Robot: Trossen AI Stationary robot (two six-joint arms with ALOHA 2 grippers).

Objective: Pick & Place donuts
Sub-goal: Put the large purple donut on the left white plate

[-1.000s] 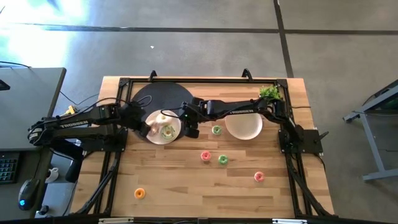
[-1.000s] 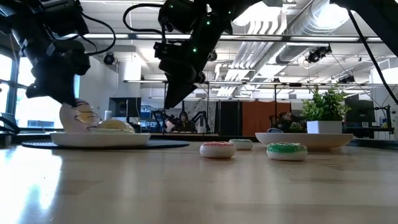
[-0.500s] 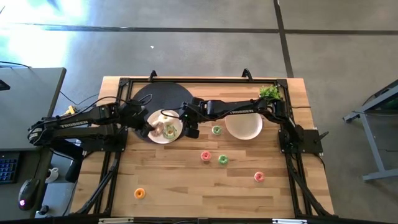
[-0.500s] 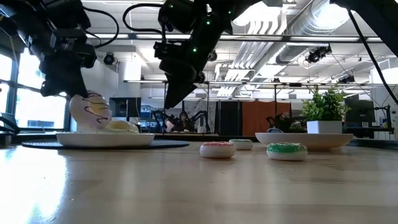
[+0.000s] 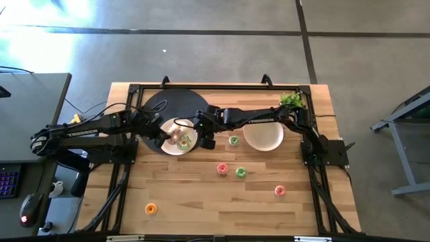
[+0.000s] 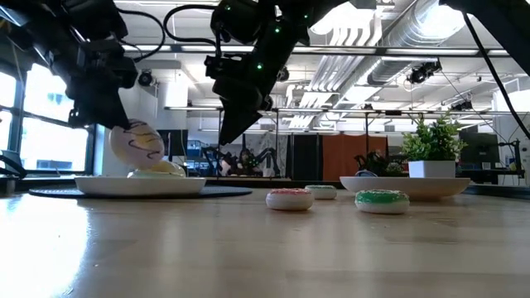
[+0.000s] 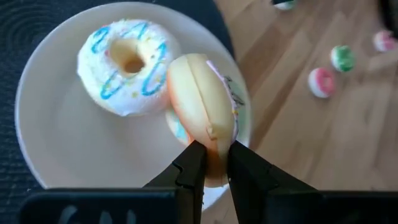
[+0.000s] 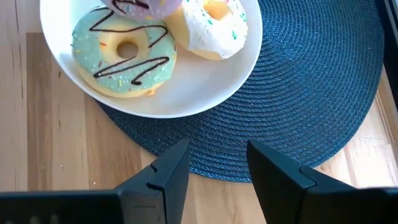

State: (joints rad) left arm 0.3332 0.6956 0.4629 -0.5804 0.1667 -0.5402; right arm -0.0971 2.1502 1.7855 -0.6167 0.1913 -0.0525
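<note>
Low view: the left gripper (image 6: pixel 124 124), pinching the pink donut (image 6: pixel 137 142) on edge, is placing it on the white plate (image 6: pixel 141 185); the right gripper (image 8: pixel 214 165) is hovering open nearby.

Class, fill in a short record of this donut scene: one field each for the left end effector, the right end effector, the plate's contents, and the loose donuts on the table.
Left end effector: shut on pink-iced donut, held on edge above the white plate.
Right end effector: open, empty, over the dark woven mat beside the plate.
Plate contents: green-iced donut and white-iced donut, lying flat.
Loose donuts: five small ones on the wood, including an orange donut near the front left.
</note>
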